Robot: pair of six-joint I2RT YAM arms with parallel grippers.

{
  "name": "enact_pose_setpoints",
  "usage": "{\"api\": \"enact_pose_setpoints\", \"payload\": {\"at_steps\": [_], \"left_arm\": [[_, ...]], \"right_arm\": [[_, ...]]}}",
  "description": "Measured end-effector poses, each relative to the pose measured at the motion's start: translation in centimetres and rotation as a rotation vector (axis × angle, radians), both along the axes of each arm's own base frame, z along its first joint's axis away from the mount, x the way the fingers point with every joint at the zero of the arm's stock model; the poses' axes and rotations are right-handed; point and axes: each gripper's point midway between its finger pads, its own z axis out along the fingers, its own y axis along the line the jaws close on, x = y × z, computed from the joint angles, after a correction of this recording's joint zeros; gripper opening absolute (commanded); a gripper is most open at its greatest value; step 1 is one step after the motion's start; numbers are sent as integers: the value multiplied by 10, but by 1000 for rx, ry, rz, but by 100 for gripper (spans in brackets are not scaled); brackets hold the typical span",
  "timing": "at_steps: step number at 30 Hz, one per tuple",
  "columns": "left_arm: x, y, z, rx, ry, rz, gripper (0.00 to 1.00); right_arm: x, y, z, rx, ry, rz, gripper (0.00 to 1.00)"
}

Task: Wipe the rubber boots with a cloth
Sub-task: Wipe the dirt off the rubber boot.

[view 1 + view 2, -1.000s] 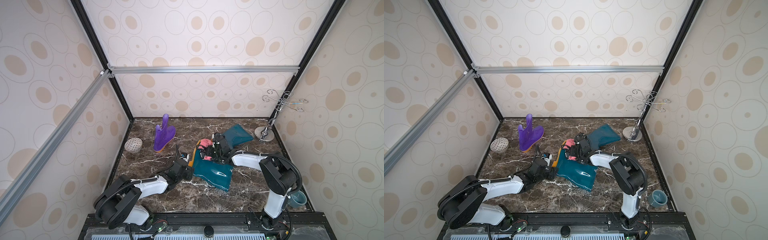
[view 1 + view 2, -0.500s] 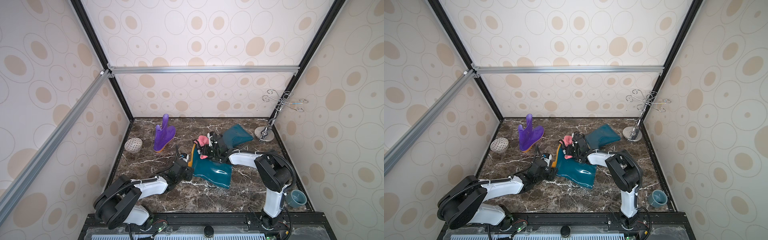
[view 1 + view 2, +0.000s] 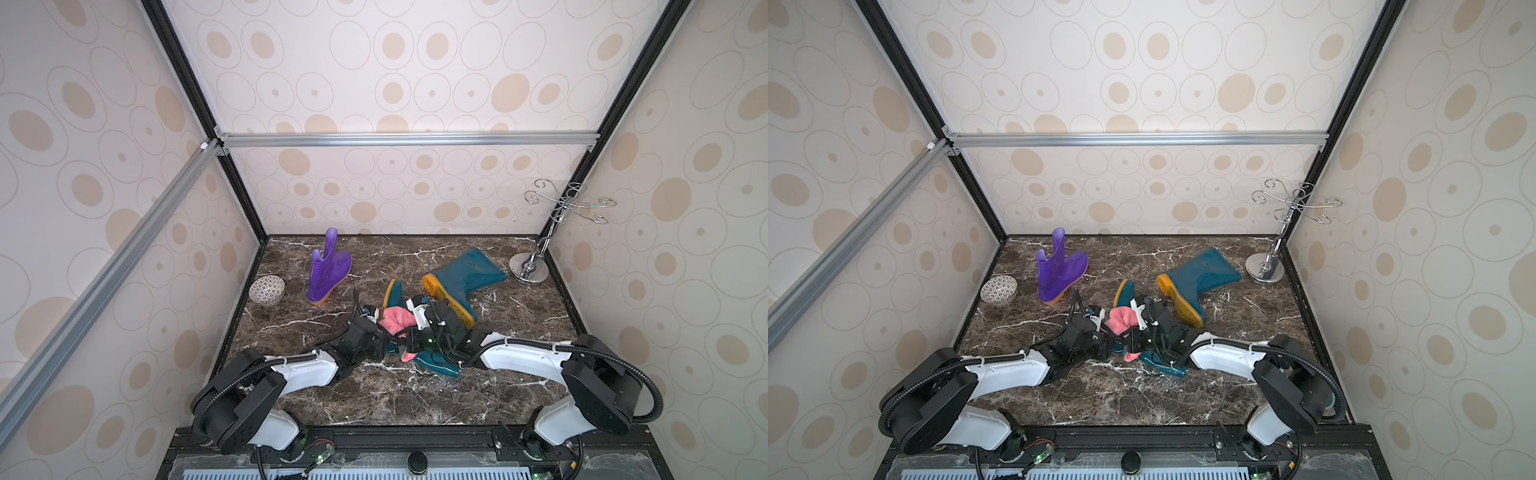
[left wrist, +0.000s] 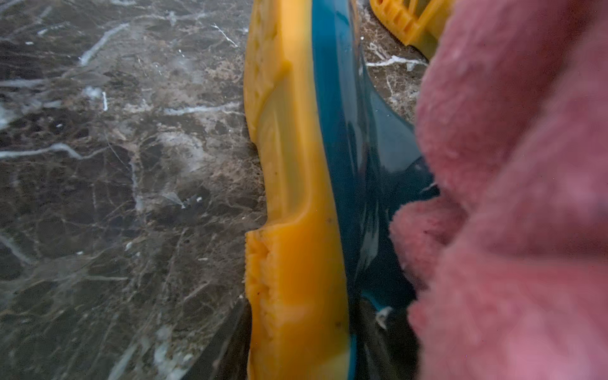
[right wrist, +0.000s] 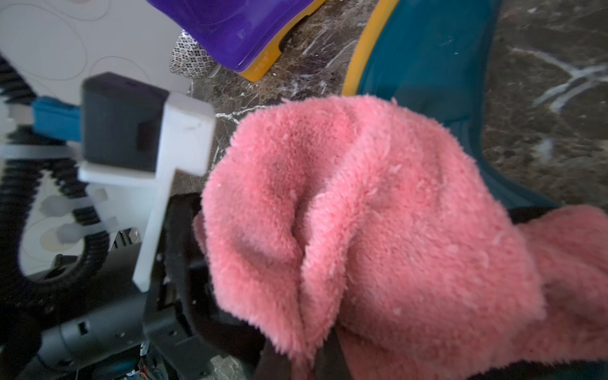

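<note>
A teal rubber boot point(image 3: 436, 362) point(image 3: 1158, 359) lies on its side mid-table. My left gripper point(image 3: 379, 340) point(image 4: 302, 355) is shut on its yellow sole point(image 4: 289, 197), one dark finger on each side. My right gripper point(image 3: 412, 336) point(image 5: 306, 362) is shut on the pink cloth point(image 3: 397, 320) point(image 5: 362, 214), which rests bunched on this boot's glossy side point(image 4: 362, 148); its fingers are mostly hidden by the cloth. A second teal boot point(image 3: 469, 270) lies at the back right. The purple boot point(image 3: 326, 270) stands upright at the back left.
A patterned bowl point(image 3: 267, 289) sits by the left wall beside the purple boot. A chrome hook stand point(image 3: 528, 268) occupies the back right corner. Both arms meet low over the marble top point(image 3: 374, 395), close to each other.
My right gripper has drawn the cloth along the boot toward the table's front. The left gripper and the boot have stayed put.
</note>
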Motion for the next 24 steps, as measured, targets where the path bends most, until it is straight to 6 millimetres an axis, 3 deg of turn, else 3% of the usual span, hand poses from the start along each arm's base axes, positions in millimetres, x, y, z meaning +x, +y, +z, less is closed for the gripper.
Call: {"api": "enact_pose_setpoints", "payload": {"at_steps": [6,8,11,19,24], "left_arm": [[2,-2,-2,0,0,0,51],[3,-2,-2,0,-1,1,51],[6,0,-2,8,-10,15,52],[7,1,-2,10,-11,19,52],[7,1,-2,10,-11,19,52]], "right_arm": [[63,7,-30,-29,84,-60,0],[70,12,-38,-40,108,-50,0],[82,19,-34,-65,98,-43,0],[147,22,-14,-104,29,-132,0],[169,26,-7,-112,-2,-146,0]]}}
